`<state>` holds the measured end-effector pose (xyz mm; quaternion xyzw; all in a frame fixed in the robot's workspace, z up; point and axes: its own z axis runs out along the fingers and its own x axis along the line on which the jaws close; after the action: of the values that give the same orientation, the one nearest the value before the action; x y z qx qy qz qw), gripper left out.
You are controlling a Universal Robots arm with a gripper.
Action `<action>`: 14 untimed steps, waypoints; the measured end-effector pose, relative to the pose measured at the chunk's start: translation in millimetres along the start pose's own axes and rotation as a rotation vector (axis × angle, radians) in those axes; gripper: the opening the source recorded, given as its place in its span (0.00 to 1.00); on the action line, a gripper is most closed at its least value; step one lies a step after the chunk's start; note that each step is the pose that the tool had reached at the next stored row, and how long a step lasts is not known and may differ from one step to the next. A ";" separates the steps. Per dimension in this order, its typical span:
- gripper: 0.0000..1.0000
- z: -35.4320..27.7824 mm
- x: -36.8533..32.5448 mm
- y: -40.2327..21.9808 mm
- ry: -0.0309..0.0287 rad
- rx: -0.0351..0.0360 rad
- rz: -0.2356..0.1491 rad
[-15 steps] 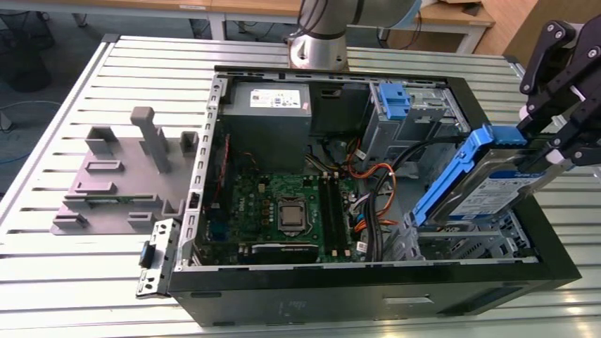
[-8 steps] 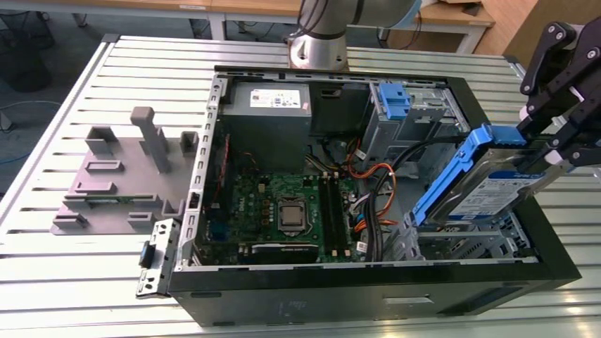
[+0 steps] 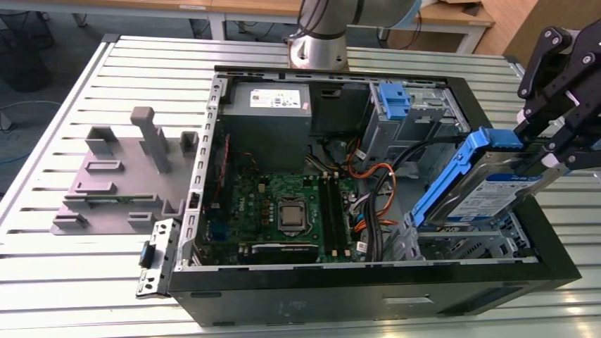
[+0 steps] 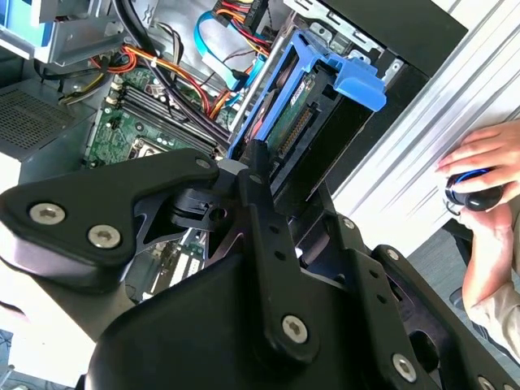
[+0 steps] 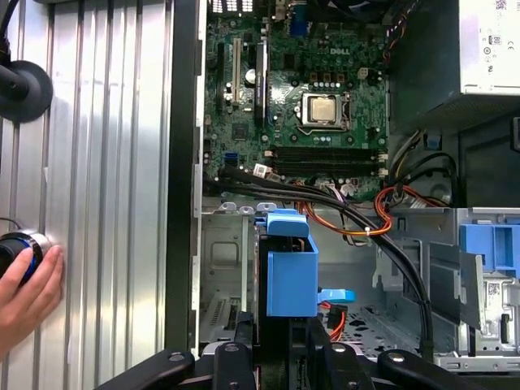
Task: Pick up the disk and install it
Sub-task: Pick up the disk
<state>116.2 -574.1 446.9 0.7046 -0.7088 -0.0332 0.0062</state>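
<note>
disk (image 3: 488,189) tilted, gripper (image 3: 542,160) clamped, over drive cage (image 3: 469,248)

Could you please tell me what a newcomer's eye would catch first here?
The gripper holds the blue-framed disk tilted over the open computer case at the exterior view's right. A green motherboard lies in the case's middle. In the first wrist view, a person's hand rests on a small dark object beside the case.
</note>
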 end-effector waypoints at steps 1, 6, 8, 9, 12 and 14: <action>0.35 0.0 0.0 0.0 0.0001 0.0000 0.000; 0.35 0.3 0.1 0.8 -0.0003 0.0003 0.000; 0.35 0.3 0.0 0.8 0.0000 0.0003 0.000; 0.35 1.0 0.0 0.8 0.0000 0.0003 0.000; 0.35 3.5 0.1 0.7 0.0000 0.0004 0.000; 0.35 3.6 0.2 0.7 0.0001 0.0004 0.000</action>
<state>115.3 -574.1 443.3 0.7046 -0.7088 -0.0331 0.0061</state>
